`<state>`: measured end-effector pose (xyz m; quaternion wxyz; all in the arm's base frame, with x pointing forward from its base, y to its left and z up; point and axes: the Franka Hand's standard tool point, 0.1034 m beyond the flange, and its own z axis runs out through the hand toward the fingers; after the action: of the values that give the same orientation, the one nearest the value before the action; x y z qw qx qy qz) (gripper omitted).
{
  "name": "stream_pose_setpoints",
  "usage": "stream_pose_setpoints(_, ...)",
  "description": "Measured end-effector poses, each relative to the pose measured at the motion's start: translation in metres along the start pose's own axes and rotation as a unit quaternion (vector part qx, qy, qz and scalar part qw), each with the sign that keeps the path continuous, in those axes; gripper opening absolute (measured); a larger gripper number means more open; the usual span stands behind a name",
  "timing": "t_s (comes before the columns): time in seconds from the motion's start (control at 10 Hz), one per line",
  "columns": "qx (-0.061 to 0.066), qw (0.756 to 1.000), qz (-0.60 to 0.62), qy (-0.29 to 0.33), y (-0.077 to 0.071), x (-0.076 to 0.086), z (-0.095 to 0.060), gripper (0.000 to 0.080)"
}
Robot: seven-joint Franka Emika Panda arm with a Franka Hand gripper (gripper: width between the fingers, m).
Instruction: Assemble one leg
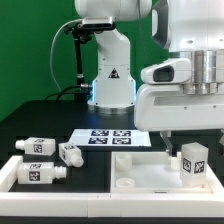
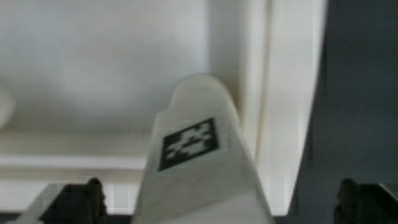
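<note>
A white leg (image 2: 210,160) with a black-and-white tag stands between my two fingers in the wrist view. Gaps show on both sides of it, so my gripper (image 2: 222,203) is open around it without touching. In the exterior view the leg (image 1: 193,161) stands upright at the right end of the white tabletop piece (image 1: 148,172), right under my hand, and my fingers show below the arm's white body. The tabletop's surface (image 2: 98,70) and raised edge fill the wrist view behind the leg.
Three more white legs (image 1: 38,146) (image 1: 72,153) (image 1: 40,172) lie on the black table at the exterior view's left. The marker board (image 1: 112,137) lies on the black table behind the tabletop piece. The arm's base (image 1: 110,85) stands at the back.
</note>
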<state>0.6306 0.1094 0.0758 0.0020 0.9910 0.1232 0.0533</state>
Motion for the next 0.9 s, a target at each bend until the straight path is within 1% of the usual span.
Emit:
stream_pose_setpoints(0.1,0.000,1.000,-0.025,-0.005,0.0008,-0.0002,0.0018,0.0649)
stream_pose_setpoints(0.2,0.000,1.000,-0.023,-0.004,0.0009,0.0002,0.0015,0.0627)
stream_pose_setpoints(0.3,0.000,1.000,-0.012,-0.004,0.0011,0.0000,0.0018,0.0627)
stream_pose_setpoints(0.5,0.002,0.997,0.072,-0.004,0.0005,0.0000,0.0020,0.0291)
stream_pose_setpoints(0.6,0.002,0.996,0.093,-0.004,0.0004,-0.0001,0.0020,0.0291)
stream_pose_setpoints(0.7,0.002,0.989,0.146,-0.004,0.0001,-0.0001,0.0021,0.0285)
stream_pose_setpoints(0.8,0.002,0.979,0.203,-0.004,-0.0002,-0.0001,0.0021,0.0285)
stream_pose_setpoints(0.9,0.002,0.961,0.277,-0.003,-0.0024,0.0006,0.0019,0.0285)
